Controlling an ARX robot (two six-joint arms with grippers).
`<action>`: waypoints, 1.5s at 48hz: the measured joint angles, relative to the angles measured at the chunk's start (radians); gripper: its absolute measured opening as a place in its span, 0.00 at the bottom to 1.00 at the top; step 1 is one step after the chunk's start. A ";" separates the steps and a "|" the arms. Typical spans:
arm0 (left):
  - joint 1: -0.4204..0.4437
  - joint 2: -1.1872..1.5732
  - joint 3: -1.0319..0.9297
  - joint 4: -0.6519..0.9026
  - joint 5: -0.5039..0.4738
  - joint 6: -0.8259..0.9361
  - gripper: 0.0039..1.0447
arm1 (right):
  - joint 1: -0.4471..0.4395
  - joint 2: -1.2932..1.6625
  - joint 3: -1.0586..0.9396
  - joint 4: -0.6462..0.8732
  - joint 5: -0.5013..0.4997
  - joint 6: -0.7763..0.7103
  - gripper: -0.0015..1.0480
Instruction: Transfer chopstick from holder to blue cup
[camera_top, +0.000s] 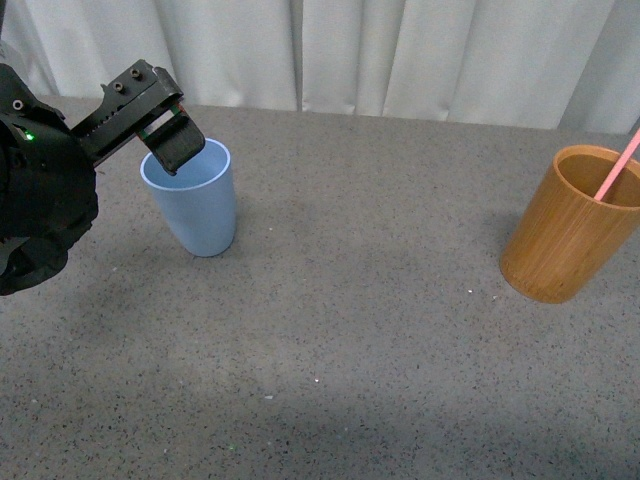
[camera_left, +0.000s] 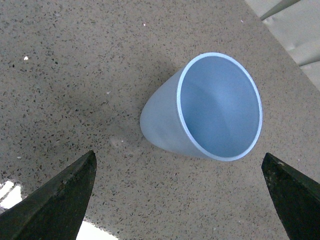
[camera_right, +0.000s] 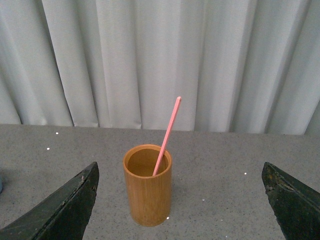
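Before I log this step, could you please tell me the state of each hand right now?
Left hand: open, empty, by the blue cup.
Right hand: open, empty, facing the holder.

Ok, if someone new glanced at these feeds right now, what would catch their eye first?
Probably the pink chopstick leaning in the wooden holder at far right, sticking well above its rim. Next comes the empty blue cup at left, with the left tool hovering open near its rim, holding nothing.
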 joint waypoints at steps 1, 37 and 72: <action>-0.001 0.005 0.005 -0.003 0.000 0.000 0.94 | 0.000 0.000 0.000 0.000 0.000 0.000 0.91; -0.002 0.077 0.043 -0.037 -0.019 -0.016 0.94 | 0.000 0.000 0.000 0.000 0.000 0.000 0.91; -0.006 0.128 0.103 -0.059 -0.030 -0.034 0.94 | 0.000 0.000 0.000 0.000 0.000 0.000 0.91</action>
